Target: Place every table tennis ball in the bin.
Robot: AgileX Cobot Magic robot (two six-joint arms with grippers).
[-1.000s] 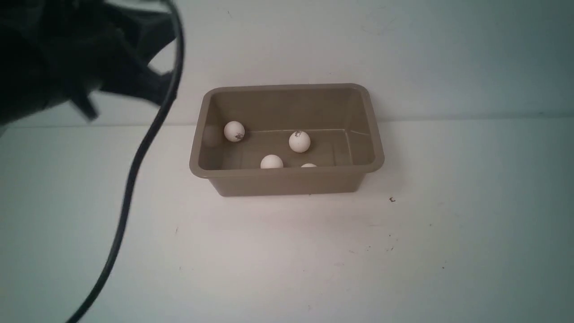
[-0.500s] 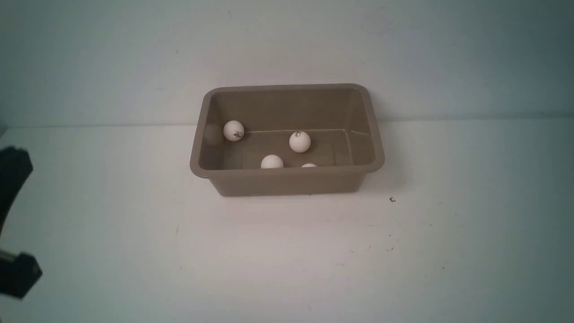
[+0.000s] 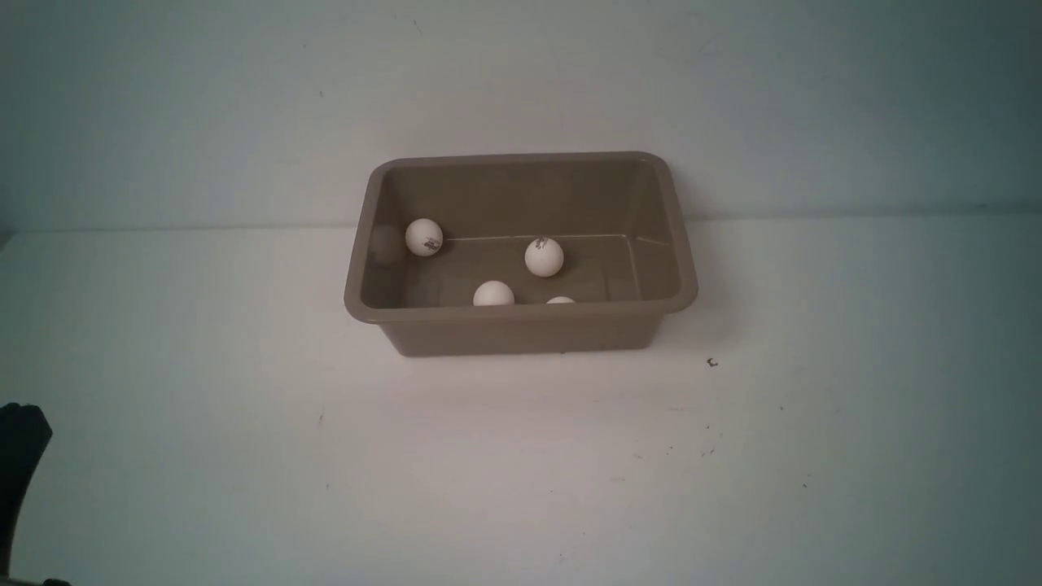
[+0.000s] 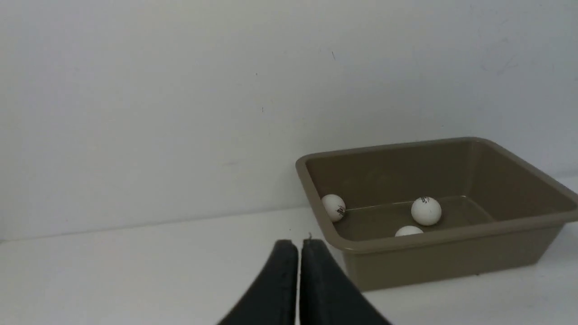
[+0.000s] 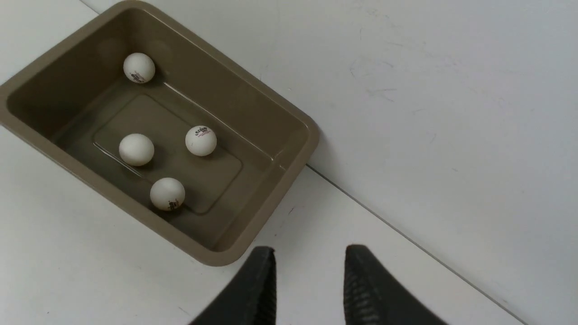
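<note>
At the far left edge of the front view a dark part of the left arm (image 3: 18,456) juts in over the white surface (image 3: 521,488). The left fingers (image 4: 282,280) are pressed together with nothing between them, pointing toward the bin's left end but clear of it. The bin (image 3: 521,311) sits mid-surface, close to the back wall (image 3: 521,81), and all four table tennis balls lie inside it, none touching another. The leftmost ball (image 3: 424,237) rests in the far left corner. A second ball (image 3: 493,294) lies by the near wall, half hidden behind the rim. A third ball (image 3: 544,256) sits near the middle of the floor, and the fourth ball (image 3: 560,300) shows only its top over the near rim. Right of the bin lies a small dark speck (image 3: 712,362). The right fingers (image 5: 257,289) stand moderately apart, empty, over the surface just beside the bin's near right corner.
</note>
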